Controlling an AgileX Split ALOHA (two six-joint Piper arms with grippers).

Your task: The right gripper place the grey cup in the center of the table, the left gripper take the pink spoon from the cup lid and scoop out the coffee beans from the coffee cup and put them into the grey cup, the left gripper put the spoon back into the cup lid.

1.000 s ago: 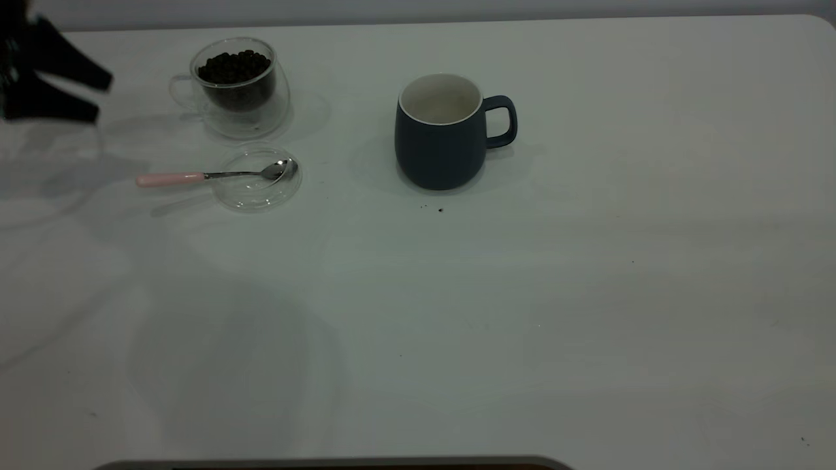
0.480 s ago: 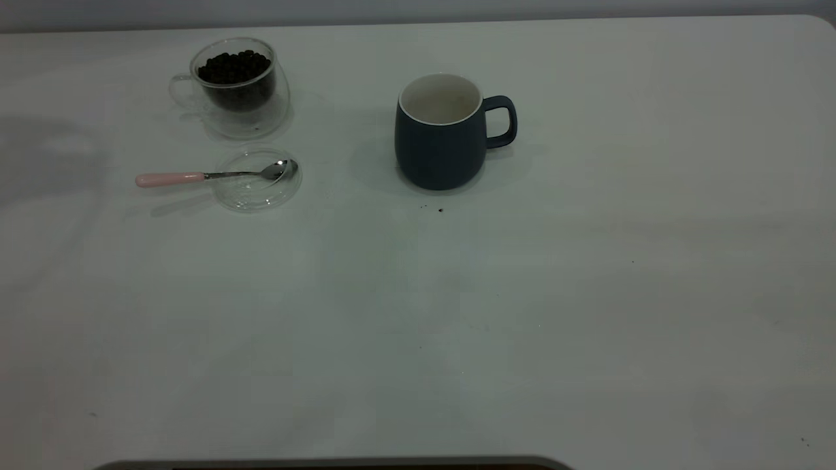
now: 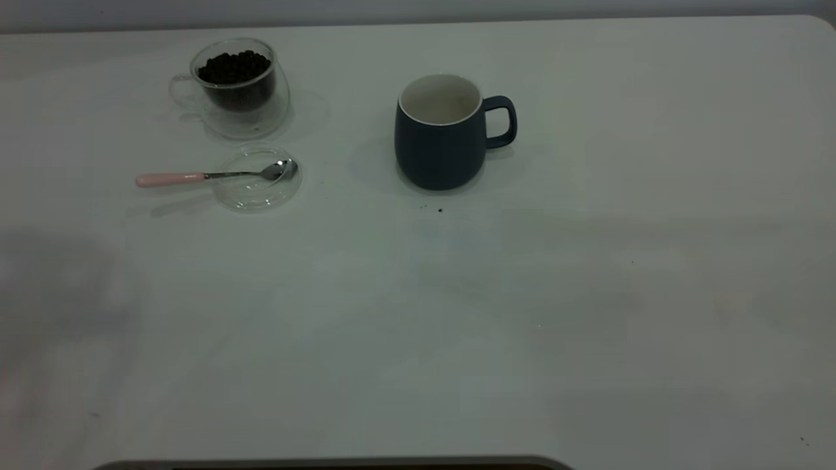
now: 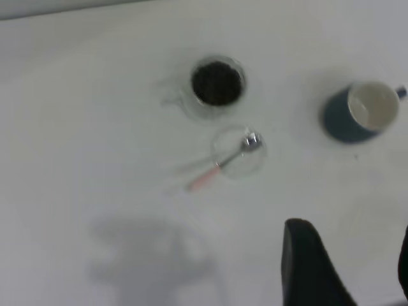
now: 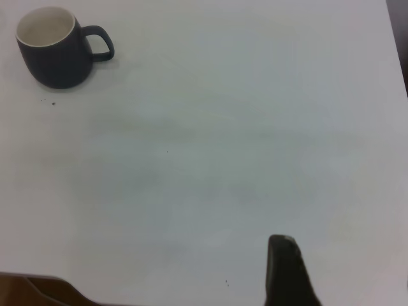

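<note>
The grey cup [image 3: 441,130] stands upright near the middle of the table [image 3: 457,313], its handle to the right; it also shows as the grey cup [image 4: 360,111] and the grey cup [image 5: 54,48]. At far left the glass coffee cup [image 3: 238,85] holds coffee beans [image 3: 233,65]. In front of it, the pink spoon [image 3: 196,177] rests with its bowl in the cup lid [image 3: 258,189]. Neither arm shows in the exterior view. My left gripper [image 4: 354,255] hangs open and empty, high above the table, short of the spoon [image 4: 217,169]. My right gripper [image 5: 347,268] is open, far from the cup.
A few dark specks [image 3: 439,210] lie just in front of the grey cup. The table's back edge runs behind the cups, with a rounded corner at far right [image 3: 819,23]. A dark strip [image 3: 326,465] borders the near edge.
The left gripper, at the exterior view's left edge a second ago, has withdrawn out of that view, and its shadow has slid toward the near left. Cups, lid and spoon have not moved.
</note>
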